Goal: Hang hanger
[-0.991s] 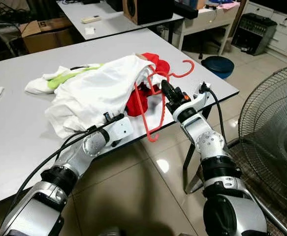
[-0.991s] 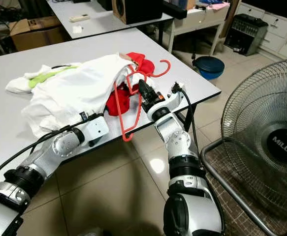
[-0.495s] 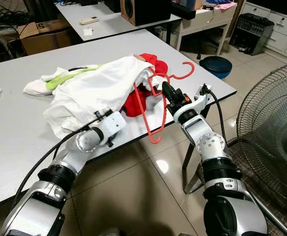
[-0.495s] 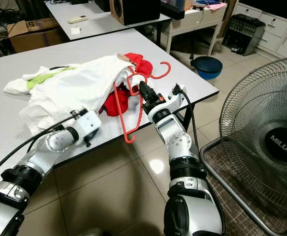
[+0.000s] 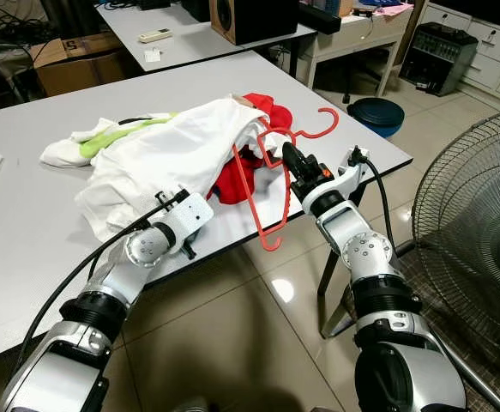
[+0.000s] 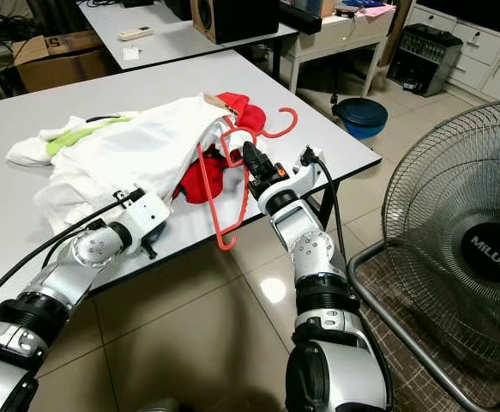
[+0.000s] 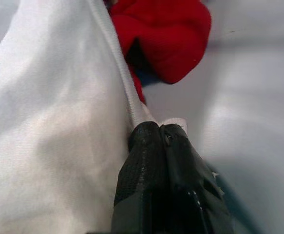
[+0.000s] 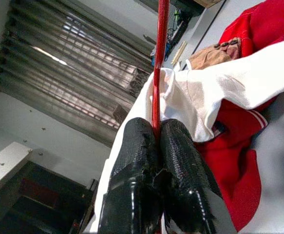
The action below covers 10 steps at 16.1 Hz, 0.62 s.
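Both grippers clamped: right gripper (image 5: 286,153) pinching the red hanger (image 5: 271,193) at centre frame; left gripper (image 7: 156,134) has dragged the white shirt (image 5: 177,154) hem lower-left along the bench (image 5: 27,232); shirt tensioning, hanger not seated.

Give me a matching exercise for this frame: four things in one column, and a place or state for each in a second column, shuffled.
Things:
1. red hanger
2. white shirt
3. left gripper
4. fan

Places or states:
A. stands on the floor to the robot's right
B. shut on a white hem
C. clamped in the right gripper, its lower end hanging past the table edge
D. piled on the grey table, partly over a red garment

Pairs: 1-C, 2-D, 3-B, 4-A
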Available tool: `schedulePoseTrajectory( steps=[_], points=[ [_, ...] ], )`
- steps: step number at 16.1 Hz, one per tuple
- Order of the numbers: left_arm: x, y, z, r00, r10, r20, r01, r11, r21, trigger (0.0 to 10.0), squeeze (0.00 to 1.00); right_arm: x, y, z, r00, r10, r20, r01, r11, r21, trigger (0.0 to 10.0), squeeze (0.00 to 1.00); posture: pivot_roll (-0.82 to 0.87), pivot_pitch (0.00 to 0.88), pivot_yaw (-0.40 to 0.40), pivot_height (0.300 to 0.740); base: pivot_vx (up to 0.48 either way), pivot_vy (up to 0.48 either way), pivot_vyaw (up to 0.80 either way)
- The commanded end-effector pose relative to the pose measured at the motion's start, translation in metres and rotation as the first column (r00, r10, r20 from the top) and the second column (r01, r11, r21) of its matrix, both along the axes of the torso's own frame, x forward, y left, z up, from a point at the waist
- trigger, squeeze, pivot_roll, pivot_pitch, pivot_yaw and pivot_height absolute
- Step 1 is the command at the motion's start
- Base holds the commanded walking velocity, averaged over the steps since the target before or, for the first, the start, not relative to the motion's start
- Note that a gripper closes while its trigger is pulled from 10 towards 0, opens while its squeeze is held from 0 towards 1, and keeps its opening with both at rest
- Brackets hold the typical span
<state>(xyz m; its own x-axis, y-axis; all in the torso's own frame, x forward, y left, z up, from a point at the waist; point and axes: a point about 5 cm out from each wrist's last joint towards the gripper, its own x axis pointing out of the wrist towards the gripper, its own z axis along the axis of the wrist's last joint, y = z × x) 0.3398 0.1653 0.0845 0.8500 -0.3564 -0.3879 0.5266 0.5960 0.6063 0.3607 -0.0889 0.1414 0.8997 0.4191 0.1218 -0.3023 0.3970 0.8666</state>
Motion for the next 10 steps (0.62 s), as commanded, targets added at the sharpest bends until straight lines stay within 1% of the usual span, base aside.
schedulePoseTrajectory(
  steps=[1, 2, 3, 4, 5, 6, 8, 9, 10],
  points=[
    [-0.018, 0.006, -0.03, 0.99, -0.011, -0.139, 0.018, 0.999, 0.05, 0.0, 0.0, 0.0, -0.002, 0.004, 1.0, -0.007, 0.013, 0.007, 1.0, -0.001, 10.0, 0.0, 0.02, 0.0, 0.04, 0.74, 0.0, 0.0, 0.0],
    [-0.019, 0.005, -0.031, 0.989, -0.025, -0.146, 0.03, 0.999, 0.032, 0.0, 0.0, 0.0, -0.002, 0.004, 1.0, -0.008, 0.012, 0.008, 1.0, -0.002, 10.0, 0.0, 0.02, 0.0, 0.04, 0.74, 0.0, 0.0, 0.0],
    [-0.019, 0.004, -0.028, 0.991, -0.029, -0.134, 0.029, 1.0, 0.004, 0.0, 0.0, 0.0, -0.002, 0.004, 1.0, -0.008, 0.013, 0.009, 1.0, -0.002, 10.0, 0.0, 0.02, 0.0, 0.041, 0.74, 0.0, 0.0, 0.0],
    [-0.018, 0.002, -0.02, 0.993, -0.041, -0.107, 0.034, 0.997, -0.072, 0.0, 0.0, 0.0, -0.003, 0.004, 1.0, -0.011, 0.014, 0.011, 1.0, 0.0, 10.0, 0.0, 0.02, 0.0, 0.041, 0.74, 0.0, 0.0, 0.0],
    [-0.018, 0.001, -0.009, 0.996, -0.059, -0.068, 0.047, 0.985, -0.164, 0.0, 0.0, 0.0, -0.004, 0.005, 1.0, -0.013, 0.015, 0.013, 1.0, 0.0, 10.0, 0.0, 0.02, 0.0, 0.045, 0.74, 0.0, 0.0, 0.0],
    [-0.018, 0.006, 0.001, 0.998, -0.052, -0.023, 0.046, 0.977, -0.209, 0.0, 0.0, 0.0, -0.004, 0.005, 1.0, -0.015, 0.016, 0.015, 1.0, 0.0, 10.0, 0.0, 0.02, 0.0, 0.047, 0.74, 0.0, 0.0, 0.0],
    [-0.02, 0.017, 0.02, 0.997, -0.041, 0.058, 0.054, 0.969, -0.239, 0.0, 0.0, 0.0, -0.006, 0.004, 1.0, -0.019, 0.017, 0.019, 1.0, 0.001, 10.0, 0.0, 0.02, 0.0, 0.044, 0.74, 0.0, 0.0, 0.0],
    [-0.021, 0.02, 0.022, 0.997, -0.042, 0.066, 0.057, 0.969, -0.24, 0.0, 0.0, -0.001, -0.007, 0.004, 1.0, -0.019, 0.016, 0.019, 1.0, 0.001, 10.0, 0.0, 0.03, 0.0, 0.039, 0.74, 0.0, 0.0, 0.0],
    [-0.024, 0.018, 0.02, 0.996, -0.07, 0.059, 0.082, 0.973, -0.217, 0.0, 0.0, -0.001, -0.007, 0.003, 1.0, -0.017, 0.013, 0.017, 1.0, 0.001, 10.0, 0.0, 0.03, 0.0, 0.039, 0.74, 0.0, 0.0, 0.0]
  ],
)
